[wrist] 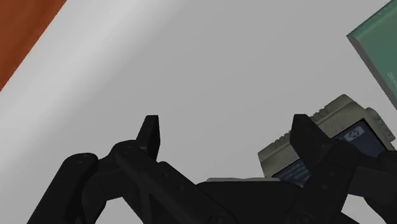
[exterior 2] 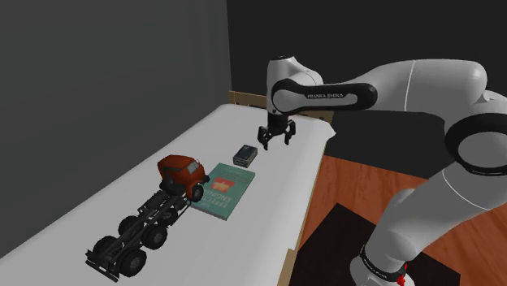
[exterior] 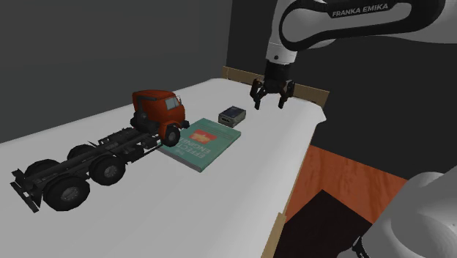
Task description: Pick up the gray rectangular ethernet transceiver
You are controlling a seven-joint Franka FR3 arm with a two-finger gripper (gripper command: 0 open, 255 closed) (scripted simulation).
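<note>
- The gripper [exterior: 272, 103] hangs above the white tabletop [exterior: 282, 157] with its fingers spread apart and nothing between them.
- The grey, boxy ethernet transceiver [exterior: 233, 115] lies flat on the tabletop, near the gripper and outside one finger, untouched.
- A teal book [exterior: 203, 144] lies just beside the transceiver, and a red-cabbed toy truck [exterior: 110, 146] overlaps the book's edge.
- A wooden rim edges the tabletop; beyond it are a reddish wood floor [exterior: 329, 172] and dark grey walls [exterior: 73, 44].
</note>
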